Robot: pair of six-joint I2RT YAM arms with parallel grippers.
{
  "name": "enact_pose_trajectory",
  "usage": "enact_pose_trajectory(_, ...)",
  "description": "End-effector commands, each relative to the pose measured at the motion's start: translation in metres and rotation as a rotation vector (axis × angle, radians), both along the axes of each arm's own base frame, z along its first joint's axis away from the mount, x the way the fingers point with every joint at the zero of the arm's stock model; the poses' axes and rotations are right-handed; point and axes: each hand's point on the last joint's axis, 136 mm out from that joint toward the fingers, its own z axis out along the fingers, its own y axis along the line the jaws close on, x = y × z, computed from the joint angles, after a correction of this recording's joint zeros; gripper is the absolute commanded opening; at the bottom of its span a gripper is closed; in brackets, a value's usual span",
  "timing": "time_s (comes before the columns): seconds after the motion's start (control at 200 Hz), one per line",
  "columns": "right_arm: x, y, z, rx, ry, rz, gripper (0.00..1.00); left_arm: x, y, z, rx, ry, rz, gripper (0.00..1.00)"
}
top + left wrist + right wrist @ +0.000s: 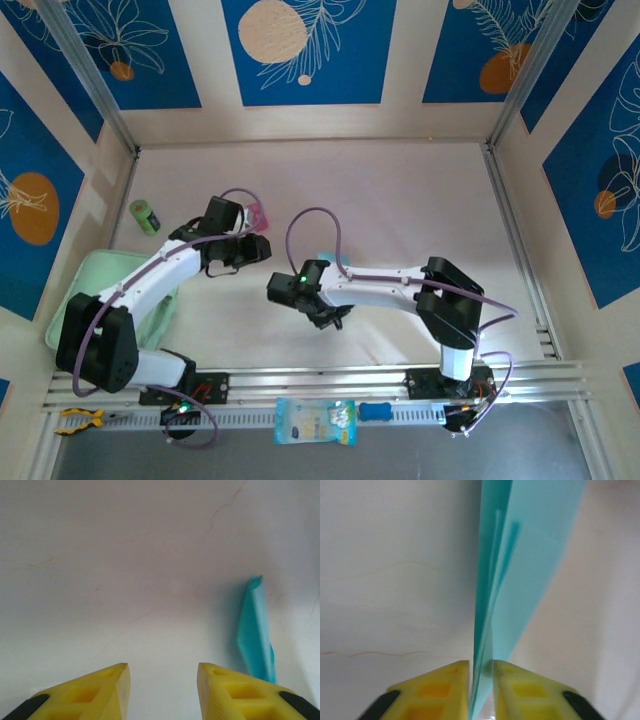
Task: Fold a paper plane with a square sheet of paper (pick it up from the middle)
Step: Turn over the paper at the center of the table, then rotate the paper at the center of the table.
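Paper plane, a narrow fold of light cyan-blue paper, stood on edge between the yellow fingers of the right gripper near the middle of the white table. The jaws were only narrowly apart around its lower edge, and whether the pads were pressing it could not be told. In the left wrist view the same paper rose as a thin pointed strip just beyond the right-hand fingertip of the left gripper. That gripper's jaws stood moderately apart over bare tabletop with nothing between them. Toward the far left lay a small pink block and a green cylinder. A pale green tray sat under the left arm.
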Motion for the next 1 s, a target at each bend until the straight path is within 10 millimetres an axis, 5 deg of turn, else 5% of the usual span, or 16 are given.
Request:
enact_pose_trajectory(0.0,-0.001,0.024,0.008,0.202,0.043,0.005,0.26,-0.005,0.000,0.000,-0.030,0.019,0.004,0.40)
enact_pose_trajectory(0.225,0.014,0.025,0.023,0.599,0.092,-0.113,0.39,-0.006,-0.011,-0.004,-0.091,0.039,-0.024,0.40)
enact_pose_trajectory(0.45,0.036,0.016,0.009,0.912,0.179,-0.288,0.22,-0.009,-0.024,-0.008,-0.163,0.067,-0.053,0.30)
enact_pose_trajectory(0.995,0.036,0.007,-0.062,0.874,0.315,-0.578,0.15,-0.013,-0.032,-0.020,-0.215,0.114,-0.065,0.19)
